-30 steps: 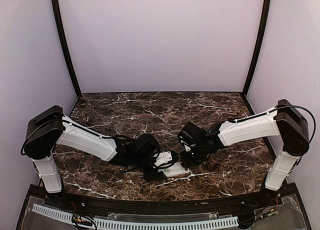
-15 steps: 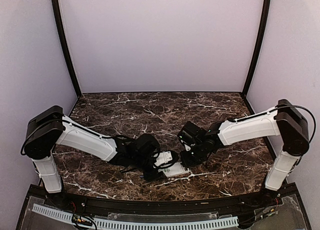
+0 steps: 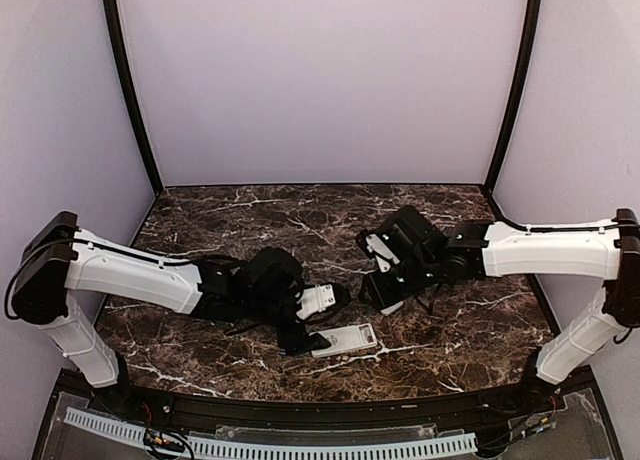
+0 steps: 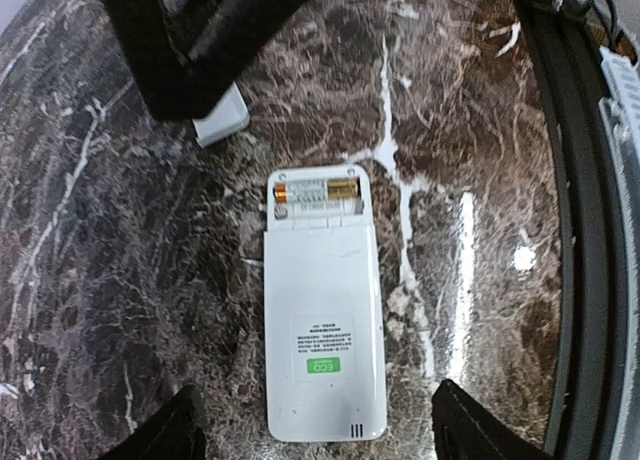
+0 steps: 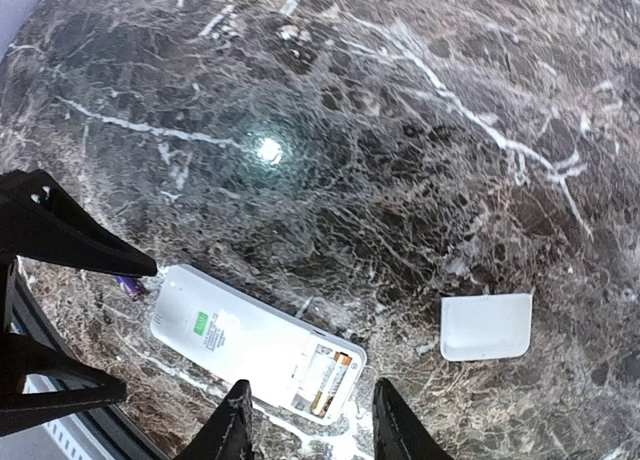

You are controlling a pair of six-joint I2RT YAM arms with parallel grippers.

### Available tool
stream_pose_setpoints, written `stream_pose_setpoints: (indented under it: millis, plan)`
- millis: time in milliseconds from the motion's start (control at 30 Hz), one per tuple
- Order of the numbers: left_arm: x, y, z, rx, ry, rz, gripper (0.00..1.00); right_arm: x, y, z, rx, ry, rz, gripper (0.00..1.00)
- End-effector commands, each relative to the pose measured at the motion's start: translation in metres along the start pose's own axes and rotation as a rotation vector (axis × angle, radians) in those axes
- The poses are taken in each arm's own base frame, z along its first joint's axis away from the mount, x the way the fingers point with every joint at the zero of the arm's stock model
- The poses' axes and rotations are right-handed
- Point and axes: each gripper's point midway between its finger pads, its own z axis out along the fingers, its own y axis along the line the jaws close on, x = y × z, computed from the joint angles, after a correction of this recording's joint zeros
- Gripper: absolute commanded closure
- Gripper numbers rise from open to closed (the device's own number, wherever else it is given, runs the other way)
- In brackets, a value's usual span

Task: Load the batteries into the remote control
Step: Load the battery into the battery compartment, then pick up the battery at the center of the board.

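The remote control point(image 3: 341, 339) lies face down on the marble table, green sticker on its back. Its battery compartment is open at one end, and the batteries point(image 4: 316, 190) sit inside it, copper ends showing point(image 5: 330, 380). My left gripper point(image 4: 320, 435) is open, a finger on each side of the remote's point(image 4: 322, 320) sticker end, touching nothing. My right gripper point(image 5: 315, 420) hovers open and empty above the compartment end of the remote point(image 5: 255, 345). The small white cover point(image 5: 485, 326) lies loose on the table, beside the remote.
The table's black front rim point(image 4: 585, 230) runs close beside the remote. Dark marble stretches back to the purple walls. The cover point(image 3: 393, 305) lies just right of the remote. The left gripper's fingers point(image 5: 60, 230) show at the left of the right wrist view.
Both grippers have opened wider. The left gripper has drawn back from the remote, and the right arm has lifted. The remote stays on the table.
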Motion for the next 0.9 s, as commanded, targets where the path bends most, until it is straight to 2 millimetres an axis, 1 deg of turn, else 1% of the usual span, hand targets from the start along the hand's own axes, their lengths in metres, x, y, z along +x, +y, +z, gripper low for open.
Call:
stream_pose_setpoints:
  millis: [0, 33, 67, 100, 133, 167, 200, 233, 267, 300, 333, 367, 400, 433, 467, 500, 533, 633, 667, 700, 800, 867]
  plan:
    - [-0.023, 0.000, -0.042, -0.021, -0.096, 0.015, 0.20, -0.026, 0.021, -0.014, -0.091, -0.099, -0.117, 0.61]
    - [-0.031, 0.002, -0.054, -0.033, -0.128, 0.005, 0.19, -0.029, 0.027, -0.014, -0.112, -0.109, -0.136, 0.61]
    - [-0.031, 0.009, -0.061, -0.045, -0.133, -0.041, 0.18, -0.031, 0.036, -0.013, -0.141, -0.116, -0.164, 0.60]
    - [-0.039, 0.015, -0.074, -0.063, -0.163, -0.072, 0.18, -0.034, 0.045, -0.013, -0.167, -0.126, -0.195, 0.59]
    - [-0.036, 0.030, -0.083, -0.092, -0.165, -0.163, 0.18, -0.035, 0.055, -0.009, -0.190, -0.131, -0.232, 0.58]
    - [-0.043, 0.040, -0.099, -0.117, -0.201, -0.206, 0.18, -0.037, 0.065, -0.004, -0.209, -0.134, -0.269, 0.58]
    - [-0.037, 0.060, -0.111, -0.162, -0.207, -0.317, 0.18, -0.037, 0.075, 0.001, -0.224, -0.129, -0.306, 0.57]
    - [-0.039, 0.070, -0.131, -0.196, -0.251, -0.361, 0.18, -0.036, 0.083, 0.009, -0.232, -0.118, -0.344, 0.56]
    - [-0.031, 0.089, -0.144, -0.257, -0.264, -0.438, 0.17, -0.035, 0.093, 0.016, -0.242, -0.109, -0.381, 0.56]
    - [-0.031, 0.093, -0.163, -0.296, -0.305, -0.454, 0.16, -0.029, 0.102, 0.029, -0.249, -0.079, -0.425, 0.55]
    - [-0.031, 0.105, -0.188, -0.386, -0.354, -0.470, 0.13, -0.027, 0.111, 0.038, -0.260, -0.067, -0.460, 0.54]
    - [-0.024, 0.107, -0.193, -0.418, -0.359, -0.475, 0.11, -0.029, 0.121, 0.042, -0.276, -0.070, -0.494, 0.53]
    - [-0.025, 0.113, -0.213, -0.484, -0.408, -0.477, 0.09, -0.026, 0.129, 0.051, -0.284, -0.057, -0.526, 0.53]
    - [-0.017, 0.115, -0.215, -0.514, -0.407, -0.485, 0.08, -0.024, 0.136, 0.058, -0.293, -0.046, -0.559, 0.52]
    - [-0.016, 0.121, -0.230, -0.566, -0.440, -0.496, 0.06, -0.023, 0.143, 0.065, -0.297, -0.038, -0.591, 0.51]
    - [-0.007, 0.126, -0.232, -0.595, -0.435, -0.512, 0.05, -0.019, 0.148, 0.073, -0.296, -0.021, -0.627, 0.51]
    - [-0.003, 0.130, -0.237, -0.624, -0.440, -0.527, 0.05, -0.018, 0.154, 0.078, -0.295, -0.008, -0.657, 0.51]
    - [0.021, 0.148, -0.239, -0.695, -0.391, -0.600, 0.05, -0.007, 0.164, 0.096, -0.282, 0.049, -0.725, 0.50]
    - [0.027, 0.153, -0.237, -0.709, -0.371, -0.625, 0.04, -0.003, 0.165, 0.100, -0.276, 0.067, -0.744, 0.50]
    - [0.033, 0.159, -0.238, -0.726, -0.357, -0.648, 0.04, 0.001, 0.166, 0.103, -0.271, 0.083, -0.757, 0.50]
    - [0.046, 0.169, -0.233, -0.736, -0.326, -0.707, 0.04, 0.010, 0.166, 0.107, -0.256, 0.126, -0.774, 0.51]
    - [0.049, 0.173, -0.230, -0.721, -0.321, -0.736, 0.04, 0.016, 0.164, 0.109, -0.234, 0.152, -0.786, 0.52]
